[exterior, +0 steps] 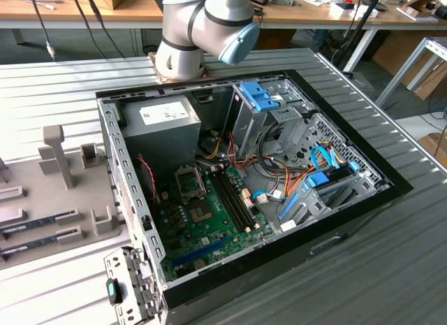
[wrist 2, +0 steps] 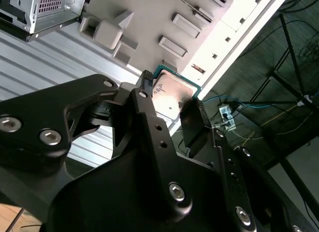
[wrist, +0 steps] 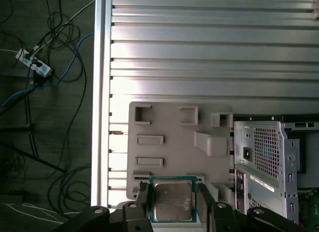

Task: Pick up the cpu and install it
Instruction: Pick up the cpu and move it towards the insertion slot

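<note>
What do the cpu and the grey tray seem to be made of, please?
The cpu, held in the gripper: a silvery metal lid with a dull sheen, on a green board-like rim. The grey tray: probably matte moulded plastic, judging by its dull, even surface and blocky raised shapes.

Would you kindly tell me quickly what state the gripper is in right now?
Gripper: jaws closed on the cpu, one on each side of it, as seen in both wrist views.
</note>
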You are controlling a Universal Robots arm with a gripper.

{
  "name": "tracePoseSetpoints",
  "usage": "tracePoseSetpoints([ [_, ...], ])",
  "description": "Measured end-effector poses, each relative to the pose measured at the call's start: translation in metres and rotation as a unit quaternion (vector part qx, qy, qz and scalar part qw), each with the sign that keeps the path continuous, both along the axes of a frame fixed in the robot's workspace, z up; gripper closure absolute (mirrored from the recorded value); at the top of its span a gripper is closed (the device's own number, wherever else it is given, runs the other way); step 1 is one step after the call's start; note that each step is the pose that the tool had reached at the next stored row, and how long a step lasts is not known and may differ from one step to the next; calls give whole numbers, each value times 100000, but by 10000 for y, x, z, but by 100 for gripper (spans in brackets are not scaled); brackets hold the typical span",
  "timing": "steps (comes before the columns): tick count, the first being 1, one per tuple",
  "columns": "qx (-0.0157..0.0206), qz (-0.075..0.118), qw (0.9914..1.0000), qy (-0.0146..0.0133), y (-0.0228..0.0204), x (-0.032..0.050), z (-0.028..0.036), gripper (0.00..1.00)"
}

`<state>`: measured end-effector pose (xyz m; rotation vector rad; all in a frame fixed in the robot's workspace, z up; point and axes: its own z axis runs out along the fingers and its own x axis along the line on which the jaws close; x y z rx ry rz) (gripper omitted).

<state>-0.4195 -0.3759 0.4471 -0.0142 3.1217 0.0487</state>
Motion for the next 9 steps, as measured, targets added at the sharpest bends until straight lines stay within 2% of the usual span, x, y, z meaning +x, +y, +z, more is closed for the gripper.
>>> tracePoseSetpoints([
  [9, 1, -2, 100000, -4, 0, 65, -7, 53],
])
